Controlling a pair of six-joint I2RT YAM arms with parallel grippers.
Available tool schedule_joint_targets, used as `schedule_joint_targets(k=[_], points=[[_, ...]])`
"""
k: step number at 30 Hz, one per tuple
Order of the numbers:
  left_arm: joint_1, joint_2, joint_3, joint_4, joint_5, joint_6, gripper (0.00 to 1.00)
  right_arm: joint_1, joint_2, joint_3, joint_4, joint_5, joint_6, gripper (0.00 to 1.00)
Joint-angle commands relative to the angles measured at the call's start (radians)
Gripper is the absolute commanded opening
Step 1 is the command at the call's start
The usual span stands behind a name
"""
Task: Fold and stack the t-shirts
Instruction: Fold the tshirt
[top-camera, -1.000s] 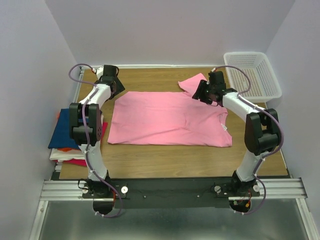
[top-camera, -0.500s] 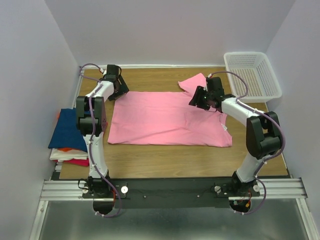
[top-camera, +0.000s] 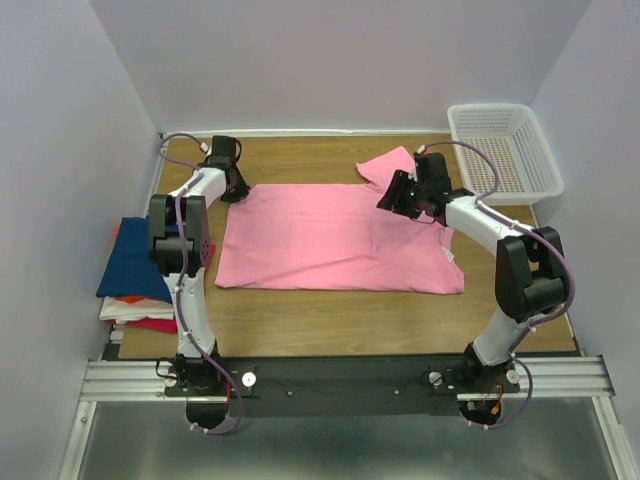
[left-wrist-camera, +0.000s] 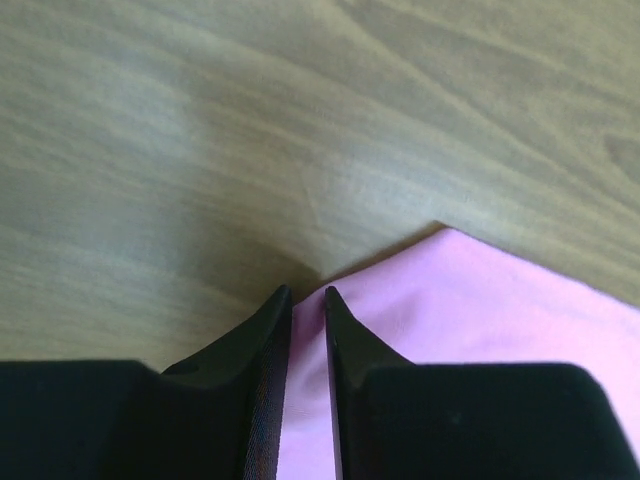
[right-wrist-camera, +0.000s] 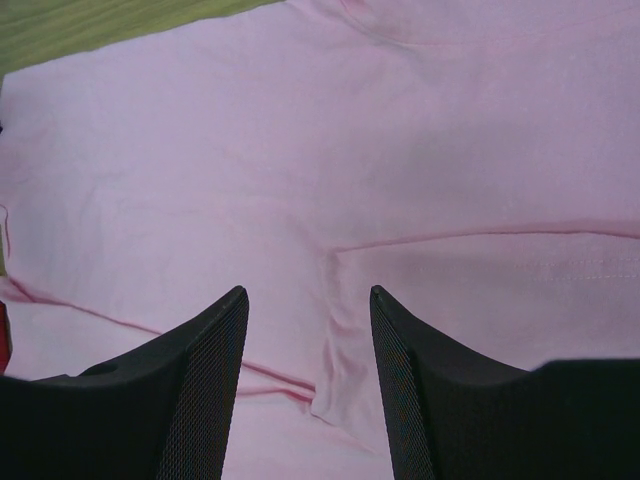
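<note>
Showing one pink t-shirt (top-camera: 330, 235), one basket (top-camera: 490, 107), left tool (left-wrist-camera: 305, 292), right tool (right-wrist-camera: 308, 292).

Top view is coming through evenly lit and sharp, diffuse overhead light casting only faint, soft-edged shadows on the surface (top-camera: 330, 325). Left wrist view is blurring the wood grain, with a dim shadow pooling at the jaws; right wrist view is showing dim, jaws reading as near-black silhouettes.
</note>
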Motion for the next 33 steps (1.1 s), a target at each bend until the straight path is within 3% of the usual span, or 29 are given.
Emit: schedule_joint_targets(k=[1, 2, 4, 12, 24, 26, 29, 33], points=[[-0.006, -0.072, -0.050, -0.017, 0.043, 0.029, 0.27, 0.007, 0.005, -0.009, 0.015, -0.032, 0.007, 0.59], [-0.006, -0.089, -0.051, -0.013, 0.055, 0.038, 0.19, 0.007, 0.007, -0.009, 0.017, -0.034, 0.007, 0.59], [-0.012, -0.106, -0.057, -0.014, 0.066, 0.047, 0.13, 0.005, 0.008, -0.009, 0.017, -0.034, 0.007, 0.59], [-0.055, -0.213, -0.137, 0.018, 0.060, 0.075, 0.13, 0.007, 0.005, -0.012, 0.020, -0.035, 0.009, 0.59], [-0.216, -0.307, -0.318, 0.053, 0.041, 0.050, 0.13, 0.007, 0.005, -0.021, 0.028, -0.047, 0.012, 0.59], [-0.224, -0.316, -0.346, 0.066, 0.038, 0.050, 0.15, 0.007, 0.004, -0.023, 0.031, -0.047, 0.010, 0.59], [-0.225, -0.342, -0.356, 0.078, 0.034, 0.052, 0.31, 0.007, 0.004, -0.024, 0.034, -0.052, 0.009, 0.59], [-0.225, -0.365, -0.335, 0.070, 0.017, 0.062, 0.42, 0.007, 0.005, -0.024, 0.037, -0.057, 0.007, 0.58]])
